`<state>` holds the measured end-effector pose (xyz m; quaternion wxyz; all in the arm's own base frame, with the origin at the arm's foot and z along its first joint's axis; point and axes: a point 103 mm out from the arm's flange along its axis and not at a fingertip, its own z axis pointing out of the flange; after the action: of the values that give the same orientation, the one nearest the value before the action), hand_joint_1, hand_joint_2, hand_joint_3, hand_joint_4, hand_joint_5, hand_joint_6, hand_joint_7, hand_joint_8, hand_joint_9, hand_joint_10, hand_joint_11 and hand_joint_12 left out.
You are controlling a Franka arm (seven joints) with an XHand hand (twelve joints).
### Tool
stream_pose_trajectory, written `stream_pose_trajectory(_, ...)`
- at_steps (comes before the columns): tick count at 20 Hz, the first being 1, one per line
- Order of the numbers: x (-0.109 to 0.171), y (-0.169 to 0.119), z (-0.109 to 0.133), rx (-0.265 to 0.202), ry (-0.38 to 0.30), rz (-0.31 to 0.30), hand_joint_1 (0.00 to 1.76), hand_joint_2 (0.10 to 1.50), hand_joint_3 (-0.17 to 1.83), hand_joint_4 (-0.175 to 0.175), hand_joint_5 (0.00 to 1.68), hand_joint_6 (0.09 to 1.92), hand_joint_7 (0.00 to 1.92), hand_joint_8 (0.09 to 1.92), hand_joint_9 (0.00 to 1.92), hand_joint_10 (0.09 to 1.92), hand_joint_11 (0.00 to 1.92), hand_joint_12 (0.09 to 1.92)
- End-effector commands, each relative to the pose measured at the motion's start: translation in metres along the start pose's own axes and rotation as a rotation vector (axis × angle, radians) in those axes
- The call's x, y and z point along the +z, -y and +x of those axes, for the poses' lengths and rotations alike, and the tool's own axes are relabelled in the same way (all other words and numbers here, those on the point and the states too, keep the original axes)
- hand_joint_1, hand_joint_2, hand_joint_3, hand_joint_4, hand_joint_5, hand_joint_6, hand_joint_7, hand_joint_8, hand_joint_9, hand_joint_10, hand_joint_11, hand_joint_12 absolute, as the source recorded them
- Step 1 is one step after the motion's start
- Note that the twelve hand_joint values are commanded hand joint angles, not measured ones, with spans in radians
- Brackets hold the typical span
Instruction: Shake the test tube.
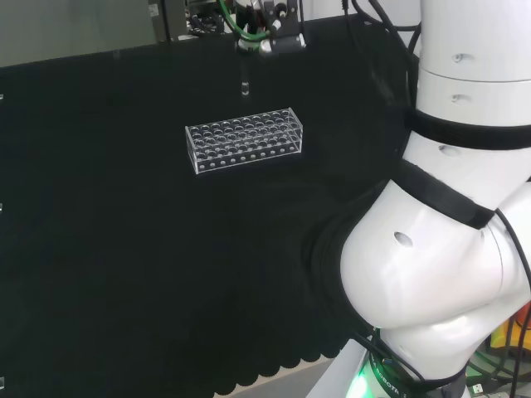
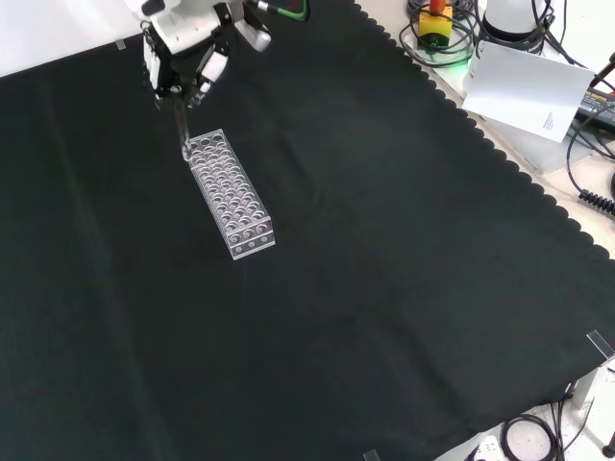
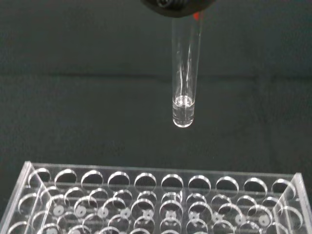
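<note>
A clear glass test tube hangs upright from the hand, whose fingers are curled round its top. A little clear liquid sits in its rounded bottom. In the front view the test tube hangs just above the far end of the clear plastic rack. In the head view the hand is at the top, and the test tube hangs beyond the rack, clear of it. In the wrist view the rack shows rows of empty holes.
Black cloth covers the bench, its scalloped edge running along the right in the front view. The arm's white links stand at the right of the head view. A white box and cables lie off the cloth.
</note>
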<state>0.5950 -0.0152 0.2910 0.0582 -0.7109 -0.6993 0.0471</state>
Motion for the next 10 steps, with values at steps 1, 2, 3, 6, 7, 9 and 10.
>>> stream_pose_trajectory(1, -0.042, 0.016, -0.006, 0.0, 0.015, -0.052, 1.41, 1.03, 0.0, -0.175, 1.15, 0.37, 1.17, 1.06, 1.11, 0.8, 1.13, 1.0)
stream_pose_trajectory(2, -0.045, 0.018, -0.006, 0.0, 0.015, -0.057, 1.41, 1.03, 0.0, -0.175, 1.15, 0.37, 1.17, 1.06, 1.11, 0.8, 1.13, 1.0)
stream_pose_trajectory(3, -0.049, 0.019, -0.006, -0.001, 0.014, -0.062, 1.41, 1.03, 0.0, -0.175, 1.15, 0.37, 1.17, 1.06, 1.11, 0.8, 1.13, 1.0)
stream_pose_trajectory(6, -0.054, 0.023, 0.0, -0.011, 0.007, -0.072, 1.41, 1.03, 0.0, -0.175, 1.15, 0.37, 1.16, 1.06, 1.11, 0.8, 1.13, 1.0)
stream_pose_trajectory(7, -0.055, 0.024, 0.003, -0.015, 0.003, -0.075, 1.41, 1.03, 0.0, -0.175, 1.15, 0.37, 1.16, 1.06, 1.11, 0.8, 1.13, 1.0)
stream_pose_trajectory(9, -0.056, 0.025, 0.012, -0.029, -0.009, -0.08, 1.41, 1.03, 0.0, -0.175, 1.15, 0.37, 1.16, 1.06, 1.11, 0.8, 1.13, 1.0)
stream_pose_trajectory(10, -0.057, 0.024, 0.017, -0.039, -0.011, -0.083, 1.41, 1.03, 0.0, -0.175, 1.15, 0.37, 1.16, 1.06, 1.11, 0.8, 1.13, 1.0)
